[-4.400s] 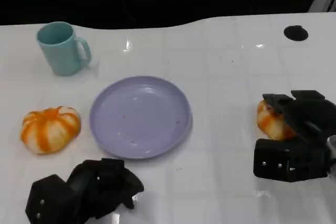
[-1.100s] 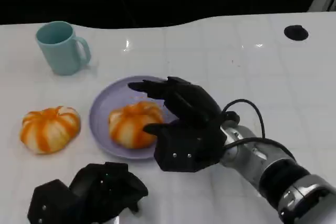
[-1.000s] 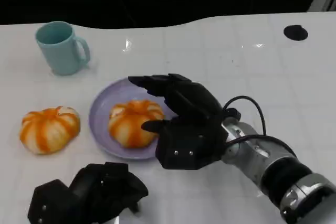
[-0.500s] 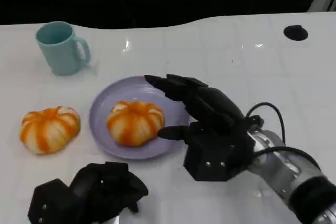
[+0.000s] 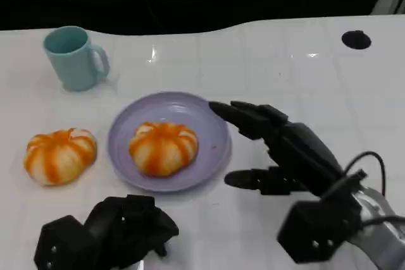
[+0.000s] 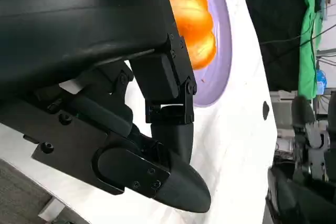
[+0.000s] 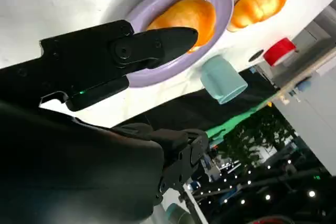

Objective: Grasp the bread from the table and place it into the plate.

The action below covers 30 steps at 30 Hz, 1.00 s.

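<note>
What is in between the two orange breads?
In the head view, between the bread on the table and the bread in the plate lie a strip of bare white table and the purple plate's left rim.

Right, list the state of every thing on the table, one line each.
Bread on the plate: resting in the plate, released.
Bread on the table: left of the plate, untouched.
Plate: holds one bread.
Mug: upright, apart from the plate.
Right hand: fingers spread, holding nothing.
Left hand: fingers curled in, holding nothing.
</note>
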Tool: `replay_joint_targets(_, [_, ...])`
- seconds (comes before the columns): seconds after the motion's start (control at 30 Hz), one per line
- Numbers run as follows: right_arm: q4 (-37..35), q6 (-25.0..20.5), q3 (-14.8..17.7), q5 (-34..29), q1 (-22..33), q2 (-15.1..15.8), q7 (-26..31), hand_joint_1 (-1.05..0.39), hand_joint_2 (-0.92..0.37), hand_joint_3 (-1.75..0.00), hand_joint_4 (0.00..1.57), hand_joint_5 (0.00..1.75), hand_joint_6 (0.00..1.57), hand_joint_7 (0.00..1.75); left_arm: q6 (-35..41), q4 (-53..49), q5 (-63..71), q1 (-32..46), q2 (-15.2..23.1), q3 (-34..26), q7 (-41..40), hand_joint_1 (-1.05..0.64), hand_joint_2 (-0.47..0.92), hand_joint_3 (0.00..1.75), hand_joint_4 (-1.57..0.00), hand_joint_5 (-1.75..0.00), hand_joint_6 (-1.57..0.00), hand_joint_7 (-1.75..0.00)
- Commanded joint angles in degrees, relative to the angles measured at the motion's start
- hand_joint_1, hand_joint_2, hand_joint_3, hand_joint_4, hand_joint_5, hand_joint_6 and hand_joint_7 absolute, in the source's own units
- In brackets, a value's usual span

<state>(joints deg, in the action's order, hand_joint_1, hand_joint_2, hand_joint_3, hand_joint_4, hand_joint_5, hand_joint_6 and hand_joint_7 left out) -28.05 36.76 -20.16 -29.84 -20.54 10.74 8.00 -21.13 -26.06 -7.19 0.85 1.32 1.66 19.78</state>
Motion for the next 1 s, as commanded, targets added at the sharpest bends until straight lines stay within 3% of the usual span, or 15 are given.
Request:
replay_joint_targets(0.03, [1.57,3.92,3.33,2.82,4.82,2.50,1.70,-0.46,-0.92,-0.12,0.25,0.48,0.46,0.13,1.05,0.19,0.53,0.90,0.72,-0.15,-0.31,-1.05,0.85,0.00,-0.90,-1.51,-1.30,-0.77])
replay_joint_targets(0.2, [1.48,7.08,5.97,4.50,7.97,2.90,3.09,-0.43,-0.92,-0.09,0.31,0.59,0.56,0.17,1.08,0.08,0.44,0.78,0.79,-0.22,-0.16,-1.05,0.85,0.00,-0.89,-1.50,-1.30,-0.77])
replay_joint_targets(0.33, [-0.75,12.59,8.97,4.02,11.05,4.13,7.59,-0.26,-0.91,-0.17,0.64,0.89,0.84,0.32,1.19,0.09,0.28,0.65,0.77,-0.30,-0.12,-1.05,0.85,0.00,-0.89,-1.50,-1.29,-0.77])
replay_joint_targets(0.37, [-1.20,13.39,9.36,3.96,11.43,4.34,7.99,-0.24,-0.86,-0.30,0.68,0.98,0.88,0.37,1.34,0.16,0.27,0.65,0.78,-0.31,-0.14,-1.05,0.85,0.00,-0.89,-1.50,-1.30,-0.77])
replay_joint_targets(0.4, [-1.71,14.21,9.72,4.26,11.88,4.55,8.10,-0.23,-0.74,-0.57,0.71,1.06,0.89,0.44,1.53,0.24,0.27,0.64,0.79,-0.31,-0.16,-1.05,0.85,0.00,-0.89,-1.50,-1.30,-0.77])
replay_joint_targets(0.5, [-2.24,16.03,10.66,4.46,13.37,5.21,8.34,-0.23,-0.62,-0.86,0.74,1.30,0.92,0.62,1.83,0.48,0.24,0.65,0.76,-0.31,-0.20,-1.05,0.85,0.00,-0.89,-1.50,-1.30,-0.77])
replay_joint_targets(0.67, [1.18,15.51,11.66,4.83,16.84,5.37,7.17,-0.25,-0.58,-0.98,0.73,1.63,0.83,1.02,2.24,0.94,0.47,0.82,0.71,-0.24,-0.45,-1.05,0.84,0.00,-0.89,-1.51,-1.30,-0.76])
replay_joint_targets(0.8, [4.40,14.09,12.00,5.00,19.82,5.18,6.10,-0.28,-0.57,-0.99,0.70,1.72,0.74,1.23,1.85,0.91,0.53,0.92,0.74,-0.26,-0.37,-1.05,0.85,0.00,-0.89,-1.50,-1.31,-0.76])
replay_joint_targets(1.0, [5.58,11.22,12.05,4.02,21.93,3.92,6.32,-0.31,-0.57,-0.98,0.71,1.75,0.67,1.34,1.55,1.01,0.30,0.98,0.99,-0.41,0.02,-1.05,0.85,0.00,-0.89,-1.50,-1.31,-0.75])
